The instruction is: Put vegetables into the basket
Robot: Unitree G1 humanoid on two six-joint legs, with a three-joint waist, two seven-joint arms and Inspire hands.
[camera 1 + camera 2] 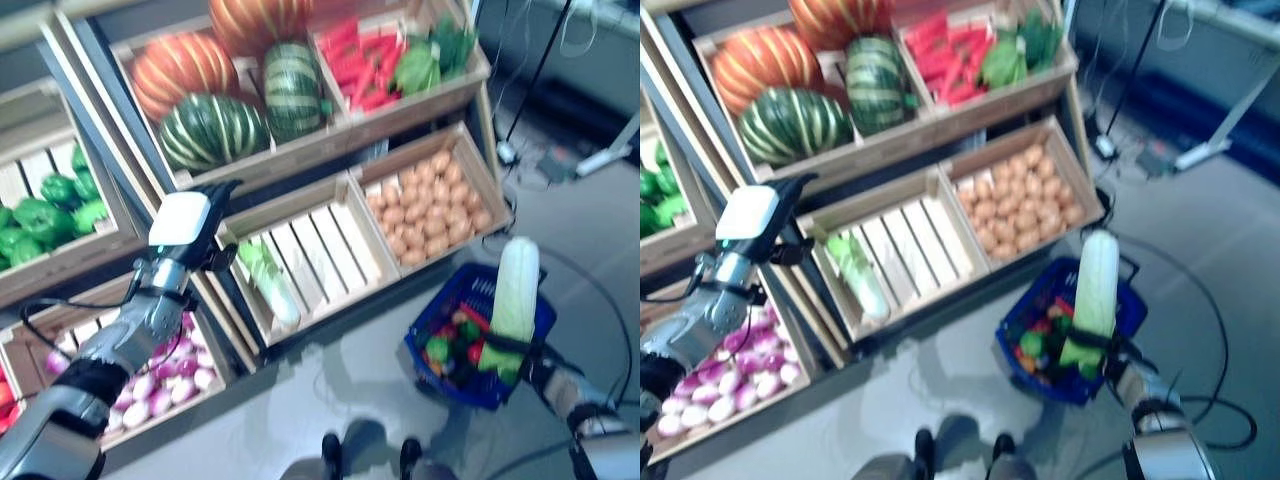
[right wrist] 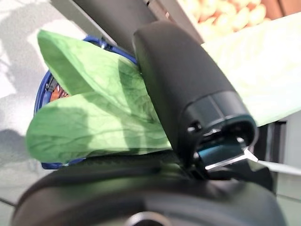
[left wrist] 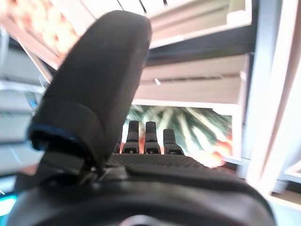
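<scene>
My right hand (image 1: 522, 362) is shut on a long pale-green cabbage (image 1: 516, 290) with green leaves at its lower end, holding it upright over the blue basket (image 1: 432, 315) on the floor. The right wrist view shows my thumb (image 2: 188, 89) pressed on the cabbage's leaves (image 2: 94, 117), with the basket's rim (image 2: 43, 89) behind. The basket holds red and green vegetables (image 1: 450, 345). My left hand (image 1: 190, 225) is open and empty, raised in front of the stand's crates; its straight fingers (image 3: 146, 136) point toward a striped green squash.
The wooden vegetable stand (image 1: 300, 170) fills the left and back. A slatted crate (image 1: 310, 255) holds another pale cabbage (image 1: 272, 280). Cables (image 1: 600, 300) loop on the grey floor right of the basket.
</scene>
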